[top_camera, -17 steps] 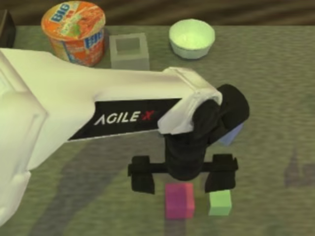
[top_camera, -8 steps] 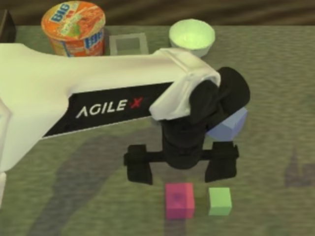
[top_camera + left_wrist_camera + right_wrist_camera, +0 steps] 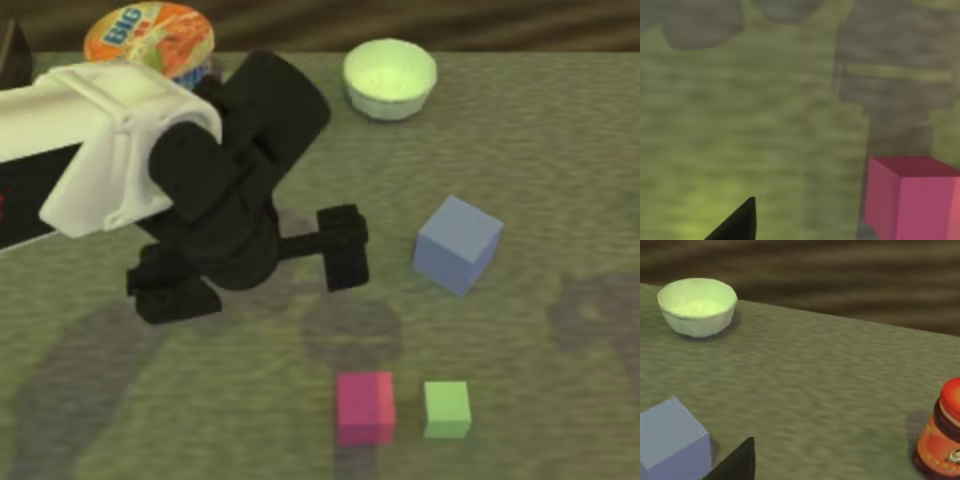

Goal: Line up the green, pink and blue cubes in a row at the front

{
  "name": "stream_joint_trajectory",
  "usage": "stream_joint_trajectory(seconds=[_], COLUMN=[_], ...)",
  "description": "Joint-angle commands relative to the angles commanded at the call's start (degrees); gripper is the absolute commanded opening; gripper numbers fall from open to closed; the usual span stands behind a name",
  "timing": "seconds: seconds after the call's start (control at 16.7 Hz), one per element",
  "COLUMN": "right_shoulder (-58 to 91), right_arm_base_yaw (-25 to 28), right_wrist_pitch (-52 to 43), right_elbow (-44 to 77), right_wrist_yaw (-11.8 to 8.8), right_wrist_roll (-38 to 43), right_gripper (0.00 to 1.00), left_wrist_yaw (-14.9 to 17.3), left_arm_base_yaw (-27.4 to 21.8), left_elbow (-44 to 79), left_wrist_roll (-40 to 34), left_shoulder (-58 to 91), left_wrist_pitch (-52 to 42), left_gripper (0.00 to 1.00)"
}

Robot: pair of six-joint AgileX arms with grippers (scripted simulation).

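Observation:
The pink cube (image 3: 365, 405) and the small green cube (image 3: 446, 408) sit side by side near the front edge, a small gap between them. The larger blue cube (image 3: 458, 243) rests turned at an angle farther back, to the right of centre. My left gripper (image 3: 255, 270) hangs open and empty over the table's left middle, well away from the cubes. In the left wrist view the pink cube (image 3: 912, 197) lies beyond one dark fingertip (image 3: 740, 222). My right gripper (image 3: 800, 475) is out of the top view; its fingertip (image 3: 740, 465) shows beside the blue cube (image 3: 670, 445).
A pale green bowl (image 3: 390, 77) stands at the back centre. A noodle cup (image 3: 150, 35) stands at the back left, partly behind my left arm. The right wrist view shows the bowl (image 3: 696, 305) and an orange jar (image 3: 942, 432).
My left arm has pulled back to the left and away from the front, off the pink cube. The blue cube, partly covered before, is now in full view.

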Motion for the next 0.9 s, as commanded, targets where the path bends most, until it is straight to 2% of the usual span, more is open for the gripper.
stream_joint_trajectory(seconds=[0.6,0.9], right_shoulder=[67.21,91.35], right_arm_base_yaw=[11.12,15.69], right_wrist_pitch=[-34.52,-47.79], right_elbow=[52.95,74.1], right_wrist_yaw=[0.03,0.04], right_wrist_roll=[-12.57,-17.73], right_gripper=[1.0,1.0], left_wrist_yaw=[0.38,0.9], left_arm_base_yaw=[24.89,35.44], left_elbow=[-41.26,-58.11], left_wrist_roll=[24.06,36.73], left_shoulder=[-52.07,-76.23], left_wrist_pitch=[27.1,39.6], left_gripper=[1.0,1.0])
